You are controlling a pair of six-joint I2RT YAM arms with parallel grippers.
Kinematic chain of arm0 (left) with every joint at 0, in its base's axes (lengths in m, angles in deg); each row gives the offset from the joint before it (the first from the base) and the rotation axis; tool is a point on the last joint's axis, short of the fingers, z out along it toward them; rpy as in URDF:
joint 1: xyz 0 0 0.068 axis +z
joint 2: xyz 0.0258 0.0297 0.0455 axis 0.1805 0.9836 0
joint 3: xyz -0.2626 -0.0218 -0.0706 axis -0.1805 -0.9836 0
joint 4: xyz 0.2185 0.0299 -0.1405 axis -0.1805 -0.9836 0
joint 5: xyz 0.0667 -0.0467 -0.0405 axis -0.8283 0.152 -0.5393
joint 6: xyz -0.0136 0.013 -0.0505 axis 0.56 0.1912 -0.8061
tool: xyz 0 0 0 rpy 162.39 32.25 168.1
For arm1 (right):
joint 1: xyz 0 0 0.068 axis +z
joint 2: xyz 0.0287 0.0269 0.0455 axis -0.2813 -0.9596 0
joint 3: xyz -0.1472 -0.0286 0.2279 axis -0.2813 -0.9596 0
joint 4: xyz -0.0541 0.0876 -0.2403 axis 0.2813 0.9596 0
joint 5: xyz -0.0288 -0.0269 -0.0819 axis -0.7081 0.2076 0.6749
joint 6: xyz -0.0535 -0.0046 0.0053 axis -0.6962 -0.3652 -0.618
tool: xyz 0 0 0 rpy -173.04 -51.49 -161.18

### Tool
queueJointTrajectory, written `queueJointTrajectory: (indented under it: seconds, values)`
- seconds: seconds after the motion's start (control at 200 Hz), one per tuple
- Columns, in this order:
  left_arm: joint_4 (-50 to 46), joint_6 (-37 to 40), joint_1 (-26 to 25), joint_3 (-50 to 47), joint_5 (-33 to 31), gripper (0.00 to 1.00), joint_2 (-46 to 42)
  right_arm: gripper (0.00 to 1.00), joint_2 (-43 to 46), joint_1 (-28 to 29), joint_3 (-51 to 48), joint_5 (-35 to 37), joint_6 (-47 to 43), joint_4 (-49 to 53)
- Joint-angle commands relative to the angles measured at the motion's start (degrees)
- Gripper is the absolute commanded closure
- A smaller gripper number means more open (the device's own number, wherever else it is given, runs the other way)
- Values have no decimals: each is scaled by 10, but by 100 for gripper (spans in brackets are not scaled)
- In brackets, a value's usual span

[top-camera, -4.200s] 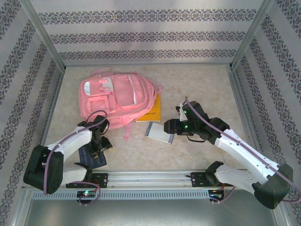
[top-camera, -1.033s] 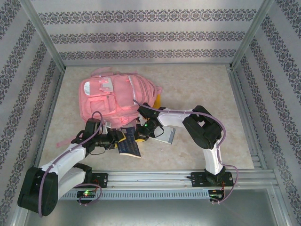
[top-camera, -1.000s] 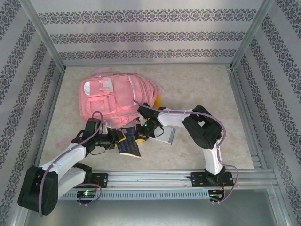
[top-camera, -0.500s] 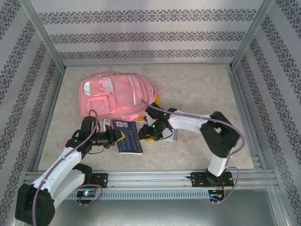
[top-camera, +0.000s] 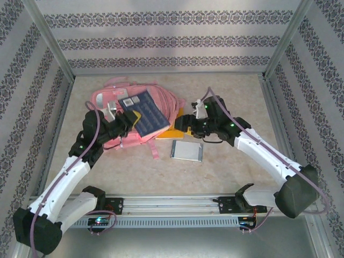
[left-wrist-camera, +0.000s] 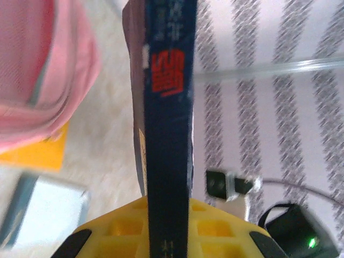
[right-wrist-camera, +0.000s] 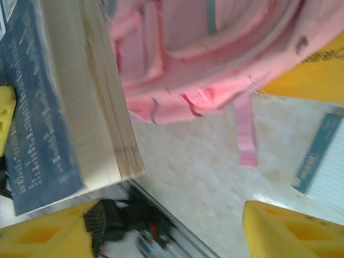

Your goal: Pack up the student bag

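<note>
The student bag (top-camera: 115,115), a large pink backpack, lies flat at the back left of the table. My left gripper (top-camera: 131,119) is shut on a dark blue book (top-camera: 148,112) and holds it tilted above the bag's right side. In the left wrist view the book's spine (left-wrist-camera: 167,107) runs up between the yellow fingers (left-wrist-camera: 226,231), with the bag (left-wrist-camera: 37,70) at the left. My right gripper (top-camera: 186,123) is open, just right of the bag. Its wrist view shows the book's page edge (right-wrist-camera: 97,102), the bag (right-wrist-camera: 215,48) and wide-apart yellow fingers (right-wrist-camera: 290,231).
A yellow book (top-camera: 174,128) lies partly under the bag's right edge. A grey-white notebook (top-camera: 186,150) lies on the table in front of it. A pink strap (right-wrist-camera: 244,134) trails off the bag. Patterned walls enclose the table on three sides.
My left arm has lifted the blue book from the table's front up over the bag. My right arm has pulled back to the right, uncovering the notebook.
</note>
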Motion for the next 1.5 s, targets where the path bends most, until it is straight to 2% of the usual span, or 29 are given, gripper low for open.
queueJointTrajectory:
  seconds: [0.0,0.09,0.17,0.385,0.694,0.774,1.019,1.179,1.244,1.274,1.319,1.404,1.494]
  values:
    - [127,-20,-27,65,-127,100,34,23,7,1,14,-31,109,-132]
    - [141,-9,-47,111,-168,100,68,10,3,14,29,-2,171,-196]
    - [150,-2,-63,136,-193,100,87,2,1,27,32,44,222,-260]
    - [179,-15,-98,149,-237,100,113,4,-47,70,58,125,290,-375]
    - [174,-1,-142,149,-268,100,114,16,-75,63,59,235,311,-451]
    - [170,-1,-149,146,-276,100,114,21,-78,54,52,247,327,-473]
    - [160,3,-156,147,-285,100,122,47,-90,52,59,234,342,-488]
    - [164,3,-158,148,-279,100,135,77,-89,50,55,227,338,-477]
    - [157,5,-158,147,-276,100,137,93,-78,43,49,227,324,-457]
    - [147,8,-158,147,-274,96,137,100,-69,39,42,229,318,-441]
    - [121,17,-157,156,-267,88,137,100,-54,31,29,234,310,-418]
    - [46,55,-156,176,-253,67,137,100,-13,8,-3,244,286,-361]
    - [-68,99,-147,203,-249,54,142,100,40,-21,-38,250,256,-292]
